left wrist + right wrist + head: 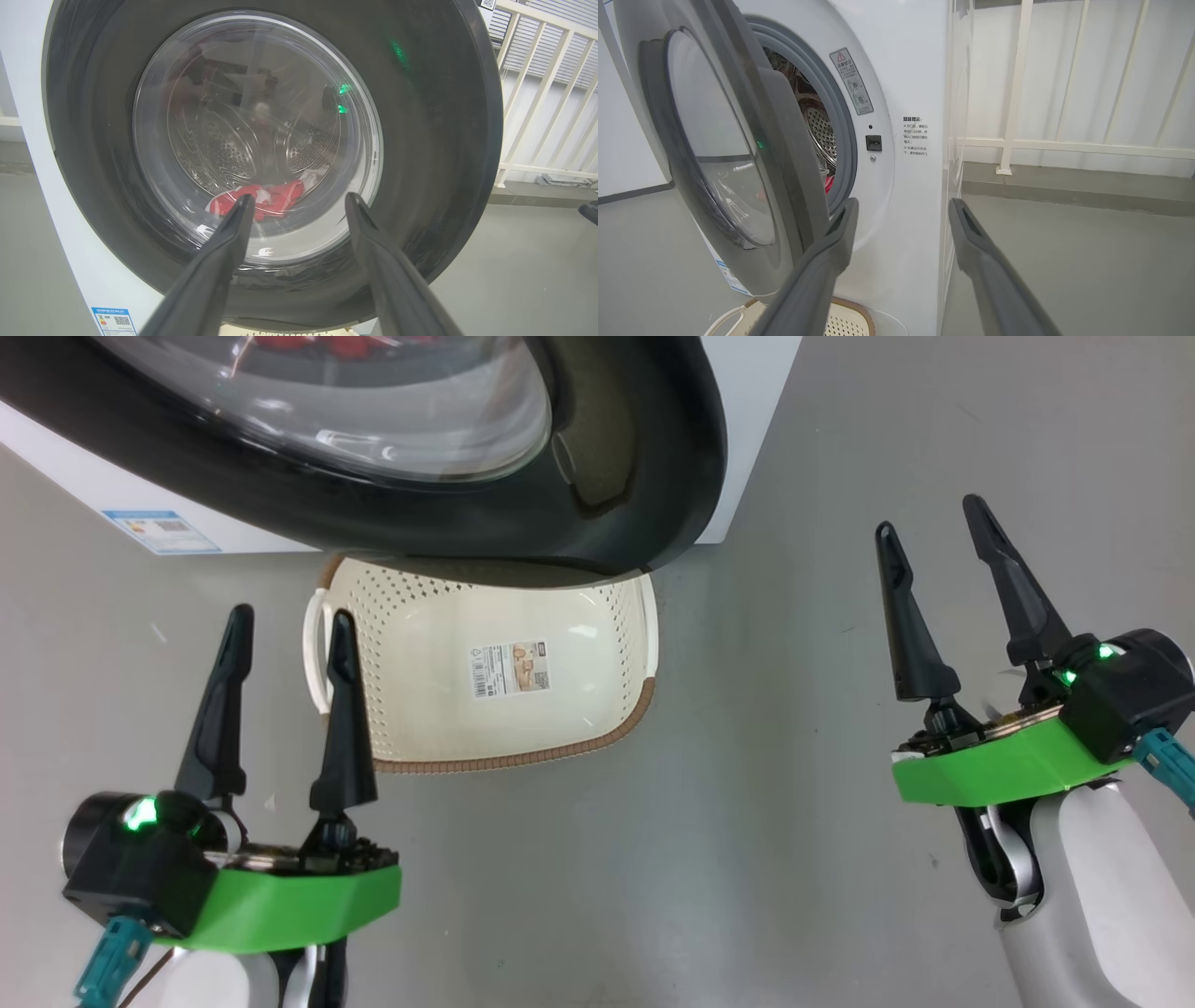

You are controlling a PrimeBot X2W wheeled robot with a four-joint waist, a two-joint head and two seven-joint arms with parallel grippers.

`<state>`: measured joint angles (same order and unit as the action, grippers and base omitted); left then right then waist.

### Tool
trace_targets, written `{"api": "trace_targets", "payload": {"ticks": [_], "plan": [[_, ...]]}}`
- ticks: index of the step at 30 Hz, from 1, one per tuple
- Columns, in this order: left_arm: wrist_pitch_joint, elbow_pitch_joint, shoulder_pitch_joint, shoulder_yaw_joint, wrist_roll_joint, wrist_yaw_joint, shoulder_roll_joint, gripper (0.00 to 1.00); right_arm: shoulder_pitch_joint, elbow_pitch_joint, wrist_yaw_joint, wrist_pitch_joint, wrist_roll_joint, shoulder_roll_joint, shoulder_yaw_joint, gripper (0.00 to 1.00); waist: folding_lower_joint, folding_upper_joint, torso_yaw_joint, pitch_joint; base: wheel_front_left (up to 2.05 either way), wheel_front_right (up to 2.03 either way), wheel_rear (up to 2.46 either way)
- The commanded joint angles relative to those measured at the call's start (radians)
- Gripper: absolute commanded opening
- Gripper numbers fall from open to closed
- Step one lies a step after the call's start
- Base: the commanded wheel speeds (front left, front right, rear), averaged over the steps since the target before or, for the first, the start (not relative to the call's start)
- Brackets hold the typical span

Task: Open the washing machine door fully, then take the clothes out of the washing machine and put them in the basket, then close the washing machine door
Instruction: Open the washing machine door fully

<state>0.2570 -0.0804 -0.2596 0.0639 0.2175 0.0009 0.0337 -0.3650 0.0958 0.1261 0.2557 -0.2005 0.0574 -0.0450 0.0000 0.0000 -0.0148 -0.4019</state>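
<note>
The left gripper (291, 614) and the right gripper (929, 515) have their fingers spread wide, holding nothing. The basket (523, 758) sits on the floor (747, 803), partly under the half-open washing machine door (644, 457). The red clothes (271, 198) lie inside the washing machine (910, 84).

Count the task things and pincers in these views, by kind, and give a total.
washing machine: 1
washing machine door: 1
basket: 1
clothes, one red heap in the drum: 1
pincers, left pincer and right pincer, both open: 2
Total: 6
</note>
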Motion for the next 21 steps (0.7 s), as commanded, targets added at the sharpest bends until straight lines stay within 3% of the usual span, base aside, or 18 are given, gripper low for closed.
{"api": "trace_targets", "payload": {"ticks": [1,8,15,21], "plan": [[0.005,-0.032,0.017,-0.028,-0.011,0.008,0.017,1.00,-0.005,-0.013,0.005,0.006,-0.043,-0.007,-0.026,0.00,0.0000,0.0000,-0.002,-0.003,0.00,0.00,0.00],[0.005,-0.038,0.012,-0.020,-0.020,0.010,0.017,1.00,-0.084,0.055,0.005,0.006,-0.370,-0.007,-0.072,0.00,0.0000,0.0000,-0.008,-0.013,0.00,0.00,0.00],[0.005,-0.047,0.006,-0.010,-0.026,0.012,0.017,1.00,-0.195,0.122,0.005,0.000,-0.592,-0.007,-0.143,0.00,0.0000,0.0000,-0.019,-0.019,0.00,0.00,0.00],[0.005,-0.050,0.005,-0.005,-0.027,0.012,0.017,1.00,-0.313,0.170,0.005,-0.088,-0.790,-0.007,-0.153,0.00,0.0000,0.0000,-0.040,-0.031,0.00,0.00,0.00]]}}
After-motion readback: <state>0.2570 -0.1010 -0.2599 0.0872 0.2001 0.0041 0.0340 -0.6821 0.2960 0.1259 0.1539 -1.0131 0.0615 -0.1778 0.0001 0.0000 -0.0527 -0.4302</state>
